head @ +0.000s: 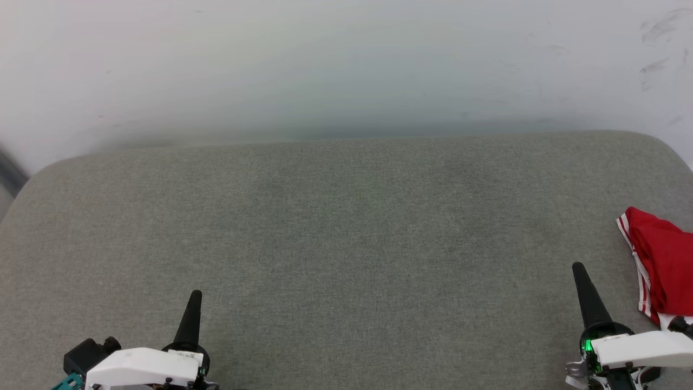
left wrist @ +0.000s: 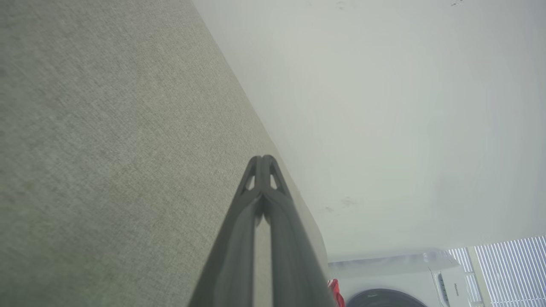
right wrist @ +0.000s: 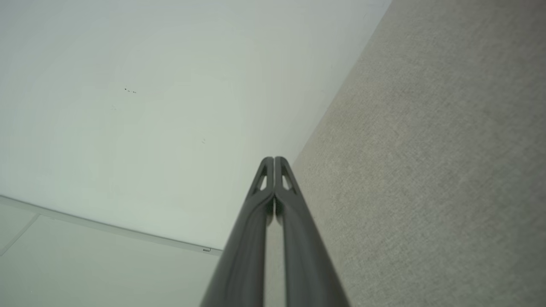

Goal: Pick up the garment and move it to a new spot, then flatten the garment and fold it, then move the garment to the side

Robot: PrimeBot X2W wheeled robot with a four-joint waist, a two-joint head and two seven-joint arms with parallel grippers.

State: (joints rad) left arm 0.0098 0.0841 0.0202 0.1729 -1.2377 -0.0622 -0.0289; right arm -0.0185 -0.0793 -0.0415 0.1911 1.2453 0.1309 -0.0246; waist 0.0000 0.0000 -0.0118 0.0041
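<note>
My left gripper sits at the lower left of the head view, its two dark fingers pressed together into a single point and holding nothing. My right gripper is at the lower right, its fingers likewise closed and empty. Both point away from me over a broad grey fabric cushion with rounded far corners, set against a pale wall that has a few dark scuff marks at the upper right. The garment lies folded on the cushion at its right edge, just beside my right gripper on the outer side and partly cut off by the frame. I can see red cloth with white-and-red striped trim along its near edge and a bit of white at its lower end. My right fingers are apart from it, with bare cushion showing between. In the left wrist view my fingertips meet with no gap, the woven grey cushion running along one side and the wall along the other. Beyond them stands a white washing machine next to slatted window blinds. A small red sliver shows beside my finger, probably the garment, though it is too small to be sure. In the right wrist view my fingertips are also shut tight over the cushion's edge.
</note>
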